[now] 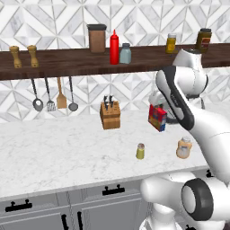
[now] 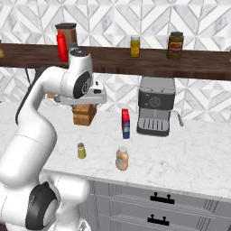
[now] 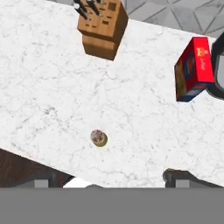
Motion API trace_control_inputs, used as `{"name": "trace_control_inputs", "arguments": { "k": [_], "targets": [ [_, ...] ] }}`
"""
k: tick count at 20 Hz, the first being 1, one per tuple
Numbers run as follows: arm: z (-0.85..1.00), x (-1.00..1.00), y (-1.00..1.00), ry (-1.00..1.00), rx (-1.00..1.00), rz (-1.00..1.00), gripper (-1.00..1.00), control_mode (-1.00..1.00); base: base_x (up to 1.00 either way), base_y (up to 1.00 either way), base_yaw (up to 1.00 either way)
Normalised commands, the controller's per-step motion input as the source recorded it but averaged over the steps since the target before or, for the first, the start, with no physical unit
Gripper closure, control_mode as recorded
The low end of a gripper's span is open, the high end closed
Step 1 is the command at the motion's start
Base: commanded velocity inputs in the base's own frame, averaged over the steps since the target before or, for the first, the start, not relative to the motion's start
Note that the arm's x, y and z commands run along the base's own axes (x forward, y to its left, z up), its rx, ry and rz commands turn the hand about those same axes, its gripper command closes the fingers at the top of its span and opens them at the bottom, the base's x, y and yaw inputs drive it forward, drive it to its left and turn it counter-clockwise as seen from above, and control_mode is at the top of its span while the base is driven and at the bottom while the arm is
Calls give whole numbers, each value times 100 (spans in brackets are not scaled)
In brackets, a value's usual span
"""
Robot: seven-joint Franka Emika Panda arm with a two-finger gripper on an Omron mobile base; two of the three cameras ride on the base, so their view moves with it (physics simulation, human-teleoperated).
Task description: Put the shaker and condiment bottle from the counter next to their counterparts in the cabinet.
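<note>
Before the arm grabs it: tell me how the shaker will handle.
The shaker stands upright and is small, so it is probably light. Its round body would likely roll if knocked over. The smooth-looking sides may slip unless gripped squarely.

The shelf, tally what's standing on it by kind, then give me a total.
Wooden grinders: 2
Brown canister: 1
Red squeeze bottle: 1
Pale blue-grey shaker: 1
Amber jar with dark cap: 1
Yellow jar: 1
Total: 7

Base views flank counter (image 1: pixel 67 148); hand view looks down.
</note>
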Motion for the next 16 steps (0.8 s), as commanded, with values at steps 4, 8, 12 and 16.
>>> {"name": "trace_control_inputs", "arguments": {
  "k": [4,8,12,16],
  "targets": [
    [-12,-26,-58,-20,1,22,-100,-100,0,0,0],
    [-28,-12,-56,-21,0,20,-100,-100,0,0,0],
    [-49,-18,-52,-23,0,18,-100,-100,0,0,0],
    [-41,-1,-47,-16,3,11,-100,-100,0,0,0]
  ]
}}
